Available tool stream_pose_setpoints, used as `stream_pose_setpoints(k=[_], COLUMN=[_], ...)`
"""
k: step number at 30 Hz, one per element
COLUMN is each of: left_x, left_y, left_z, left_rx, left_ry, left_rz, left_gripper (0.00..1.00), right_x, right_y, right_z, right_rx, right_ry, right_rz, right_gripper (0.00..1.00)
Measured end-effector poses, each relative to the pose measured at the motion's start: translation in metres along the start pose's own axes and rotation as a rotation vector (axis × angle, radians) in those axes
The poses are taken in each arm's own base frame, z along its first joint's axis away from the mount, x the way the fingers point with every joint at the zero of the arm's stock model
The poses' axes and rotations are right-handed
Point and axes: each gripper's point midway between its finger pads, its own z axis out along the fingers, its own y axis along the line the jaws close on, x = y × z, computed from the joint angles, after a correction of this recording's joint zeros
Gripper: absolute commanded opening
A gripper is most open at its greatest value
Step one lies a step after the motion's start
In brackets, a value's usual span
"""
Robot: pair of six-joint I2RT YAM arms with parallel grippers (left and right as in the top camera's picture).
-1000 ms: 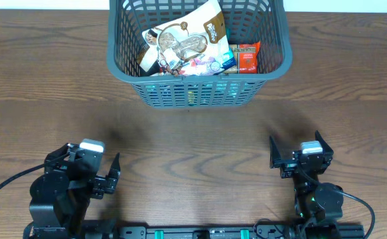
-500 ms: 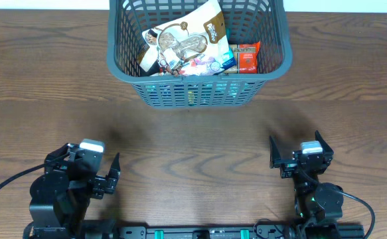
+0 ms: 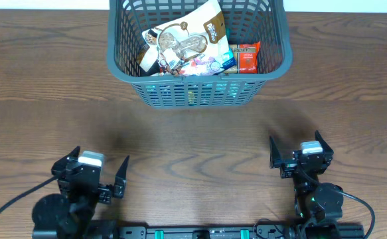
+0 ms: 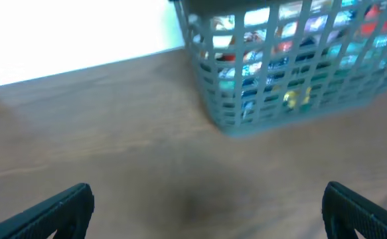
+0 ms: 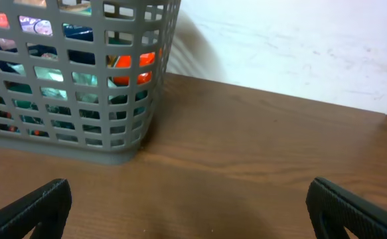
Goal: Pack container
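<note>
The left pincer (image 3: 100, 158) and right pincer (image 3: 296, 141) sit spread and empty, the container (image 3: 200, 93) well ahead of both holding its packets (image 3: 186, 40) (packed, I'd judge, hence the idle stance).

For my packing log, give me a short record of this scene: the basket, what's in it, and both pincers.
container: dark grey slotted basket, upright, far side of the wooden table
contents: large white packet on top, red packet at the right, smaller packets underneath
left pincer: open, empty, near side, apart from the container
right pincer: open, empty, near side, apart from the container
</note>
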Motion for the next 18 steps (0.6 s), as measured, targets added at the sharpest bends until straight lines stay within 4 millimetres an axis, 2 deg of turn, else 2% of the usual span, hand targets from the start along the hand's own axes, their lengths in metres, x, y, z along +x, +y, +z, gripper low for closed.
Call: stream_pose_setpoints(k=[5, 13, 18], left_x=[0.021, 0.034, 0.064], left_y=[-0.003, -0.001, -0.002], left_z=[0.022, 0.054, 0.073], left_rx=[0.009, 0.003, 0.007], left_ry=[-0.074, -0.158, -0.119], left_rz=[-0.066, -0.09, -0.099], left_gripper=[0.99, 0.99, 0.99], right_x=[0.0, 0.0, 0.0], right_y=[0.0, 0.0, 0.0], right_z=[0.0, 0.0, 0.0], right_rx=[0.0, 0.0, 0.0], right_ry=[0.0, 0.0, 0.0], right_rz=[0.0, 0.0, 0.0], right_gripper=[0.99, 0.99, 0.99])
